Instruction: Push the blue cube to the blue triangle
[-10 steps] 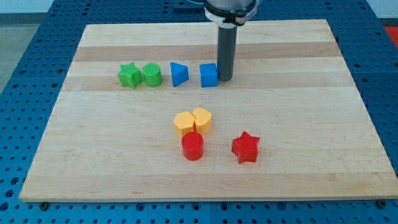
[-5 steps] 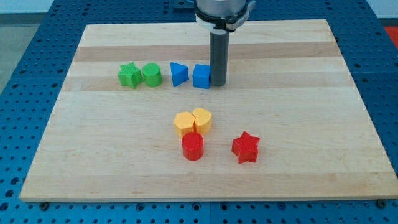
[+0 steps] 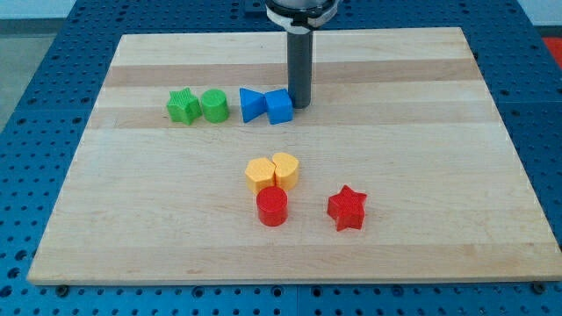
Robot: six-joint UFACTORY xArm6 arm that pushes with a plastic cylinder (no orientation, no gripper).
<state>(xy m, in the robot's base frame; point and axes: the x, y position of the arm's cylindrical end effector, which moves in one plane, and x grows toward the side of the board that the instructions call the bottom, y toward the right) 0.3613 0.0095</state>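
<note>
Near the view's top, just right of the middle, my tip (image 3: 299,106) rests on the worktop (image 3: 421,149), touching the right side of the blue cube (image 3: 279,106). No hand ends this arm, only a straight dark rod, so nothing is spread, pressed together or pinching; all it can do is shove from behind. That explains where it stands: on the side of the cube away from the goal, so that a push toward the view's left carries the cube along.

Left of the cube sits the blue triangle (image 3: 252,104), and the two appear to meet, or nearly so, with no clear gap between them. By that reading the task looks done or all but done, and any harder push would likely drive both blocks on together.

Farther left in the same row stand a green round block (image 3: 213,106) and a green star (image 3: 183,106), close beside each other and a little apart from the triangle. Lower down, well apart from the row, two yellow blocks (image 3: 272,171) huddle above a red cylinder (image 3: 272,207), with a red star (image 3: 347,209) to their right.
</note>
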